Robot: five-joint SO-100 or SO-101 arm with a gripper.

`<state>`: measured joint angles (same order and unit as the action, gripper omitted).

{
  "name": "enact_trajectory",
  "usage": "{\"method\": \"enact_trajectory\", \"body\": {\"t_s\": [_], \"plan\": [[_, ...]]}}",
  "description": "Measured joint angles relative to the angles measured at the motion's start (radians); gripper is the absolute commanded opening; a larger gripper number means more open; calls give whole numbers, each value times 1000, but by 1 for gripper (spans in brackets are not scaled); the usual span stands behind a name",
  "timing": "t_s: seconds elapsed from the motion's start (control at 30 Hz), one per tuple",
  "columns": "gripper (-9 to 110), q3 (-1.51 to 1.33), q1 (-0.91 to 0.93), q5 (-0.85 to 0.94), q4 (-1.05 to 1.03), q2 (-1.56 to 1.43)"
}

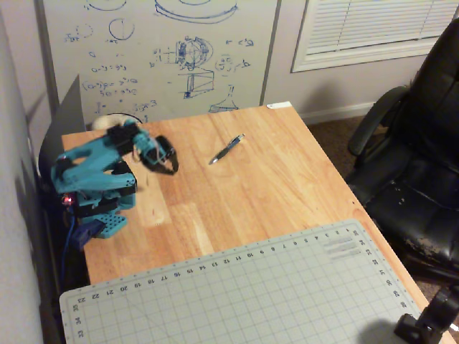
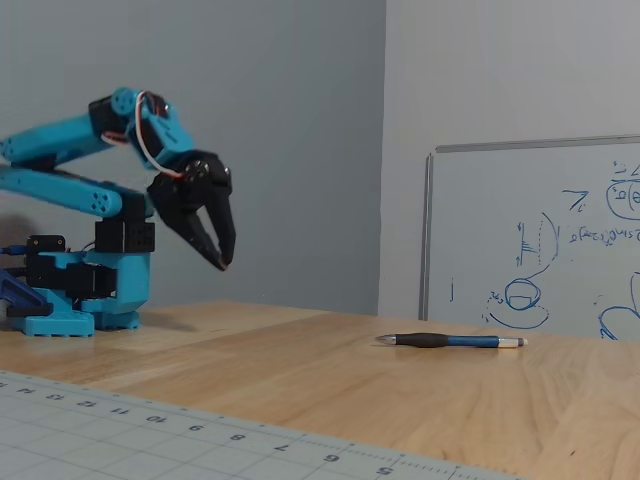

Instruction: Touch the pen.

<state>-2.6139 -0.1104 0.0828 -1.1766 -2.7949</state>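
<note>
pen untouched, gripper folded back and holding nothing

the pen (image 1: 226, 149) lies flat on bare wood on the far half of the table (image 1: 287, 179), diagonal in the high fixed view, tip toward the arm side. in the low fixed view the pen (image 2: 450, 341) sits side-on, flat on the table, dark grip section near the tip, blue barrel behind it.

handling, my guess: light, rigid, round, so it will roll or skate if nudged from the side. for a touch, come down from above onto the dark grip zone near mid-barrel, gently. no need to grasp.

gripper (image 2: 222, 262) hangs well above the table, near the arm's base, well apart from the pen. fingers point down, tips nearly together with a slim gap higher up, nothing between them.

views: the low one gives gripper height and finger gap; the high one barely resolves the gripper (image 1: 170, 165) as a dark blob. the high one gives pen angle and its lateral offset from the arm, plus the cutting mat (image 1: 237, 294) covering the near end, clear of the pen.
</note>
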Motion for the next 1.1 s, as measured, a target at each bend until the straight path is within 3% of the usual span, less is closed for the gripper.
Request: {"method": "enact_trajectory", "body": {"t_s": [0.53, 1.1], "plan": [[1, 609, -147, 0, 0, 792], [1, 1101, -184, 0, 0, 1347]]}}
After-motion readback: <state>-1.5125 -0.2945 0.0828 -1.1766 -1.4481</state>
